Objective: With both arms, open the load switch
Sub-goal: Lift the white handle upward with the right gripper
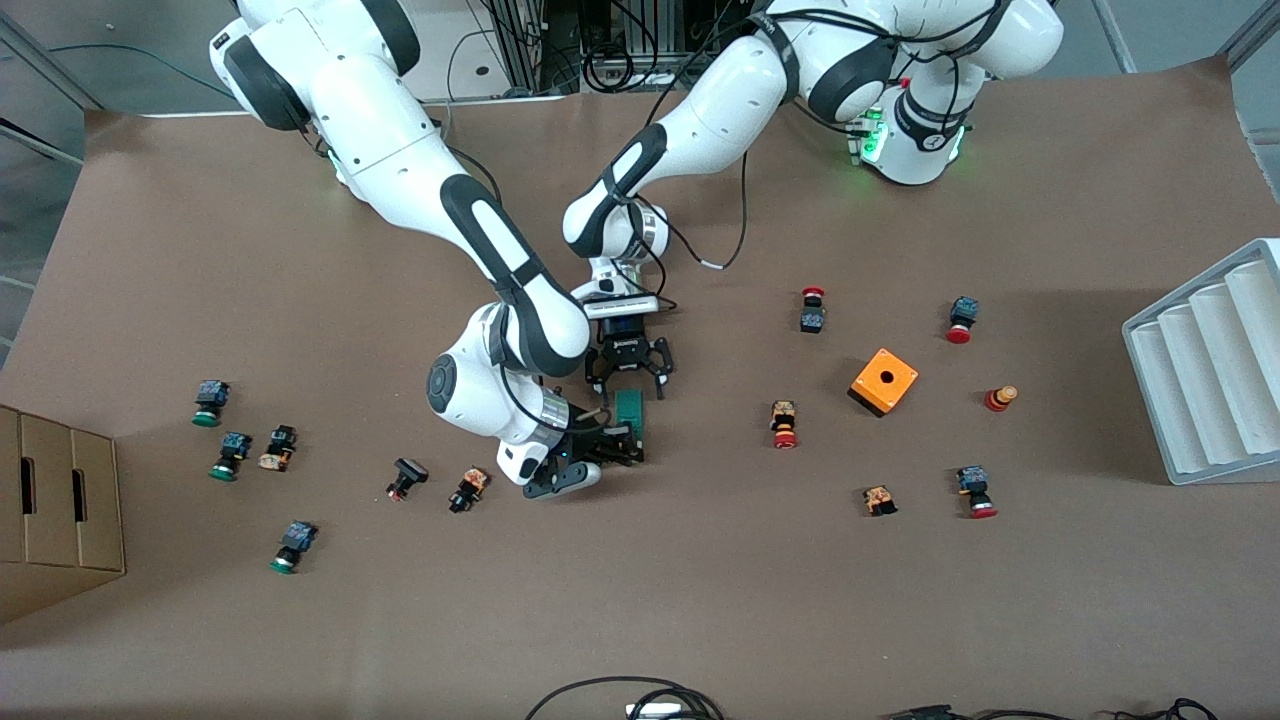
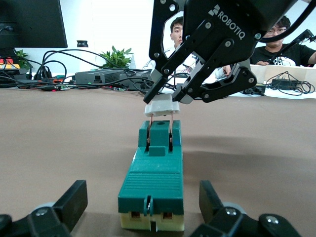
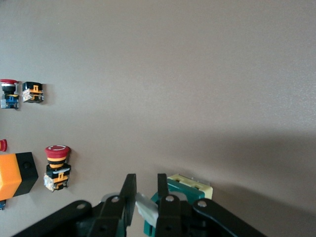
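Near the middle of the table [image 1: 700,600], the load switch [image 1: 629,408] is lying flat, with its white lever [image 2: 161,106] raised on two thin metal links. The lever is pinched by the nearly closed right gripper [image 3: 146,192], while the left gripper [image 1: 627,382] is held wide open astride the body's other end, and no contact with the green casing can be made out. From this arrangement a likely failure is judged to be the whole body being dragged or tipped when the lever is pulled, since it is not yet clamped. A slip off the small lever is also possible, because so little of it is held, and the thin links could be bent by a skewed pull.
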